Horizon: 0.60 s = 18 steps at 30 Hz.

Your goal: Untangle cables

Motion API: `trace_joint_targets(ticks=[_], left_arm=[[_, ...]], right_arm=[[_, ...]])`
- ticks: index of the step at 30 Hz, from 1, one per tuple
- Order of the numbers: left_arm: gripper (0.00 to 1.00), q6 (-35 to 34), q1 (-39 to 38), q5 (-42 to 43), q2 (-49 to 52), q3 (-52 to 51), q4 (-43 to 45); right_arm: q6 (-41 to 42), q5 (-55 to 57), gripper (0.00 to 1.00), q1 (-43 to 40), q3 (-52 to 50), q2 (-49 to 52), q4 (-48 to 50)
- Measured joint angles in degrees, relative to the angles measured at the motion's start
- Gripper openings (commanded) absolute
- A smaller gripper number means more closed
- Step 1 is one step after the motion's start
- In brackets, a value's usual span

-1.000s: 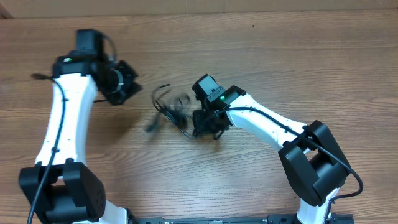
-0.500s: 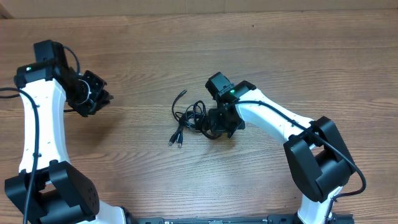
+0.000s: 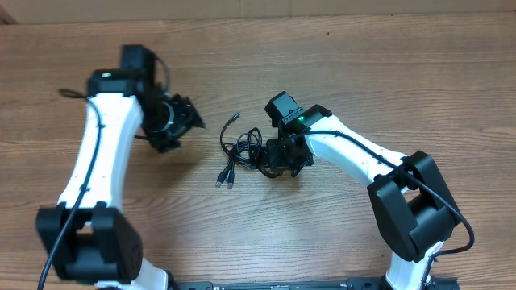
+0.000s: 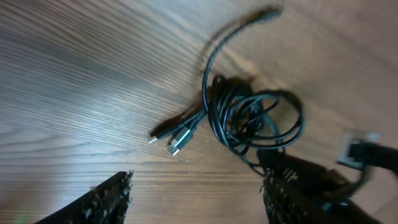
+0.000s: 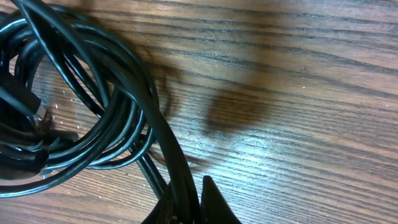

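Observation:
The cables (image 3: pixel 246 149) are thin black cords bunched in loose loops at mid-table, with two plug ends (image 3: pixel 223 181) trailing to the front left and one end (image 3: pixel 235 118) pointing back. My right gripper (image 3: pixel 276 159) is shut on a strand at the bundle's right side. In the right wrist view the strand (image 5: pixel 177 168) runs down between the closed fingertips (image 5: pixel 214 205), and the coil (image 5: pixel 81 118) lies to the left. My left gripper (image 3: pixel 187 129) hovers open, left of the bundle and not touching it. The left wrist view shows the loops (image 4: pixel 252 115) and plugs (image 4: pixel 177 138) ahead of the spread gripper (image 4: pixel 196 199).
The table (image 3: pixel 363 72) is bare wood all around the bundle. The right arm's white link (image 3: pixel 347 157) reaches in from the front right, and its dark gripper body (image 4: pixel 348 174) shows at the right of the left wrist view.
The left arm swung out to the far left, then back right toward the bundle, and its jaws opened. The bundle, blurred a second ago, now lies still. The right gripper stays shut on it.

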Motion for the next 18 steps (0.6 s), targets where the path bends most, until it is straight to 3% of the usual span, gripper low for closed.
trace_joint_targets(ticks=[10, 18], left_arm=[[0.59, 0.04, -9.86, 0.24, 14.51, 0.04, 2.38], [0.54, 0.00, -11.80, 2.82, 19.08, 0.04, 5.60]], right_arm=[[0.02, -0.11, 0.07, 0.00, 0.00, 0.02, 0.57], [0.00, -0.11, 0.07, 0.00, 0.00, 0.00, 0.90]])
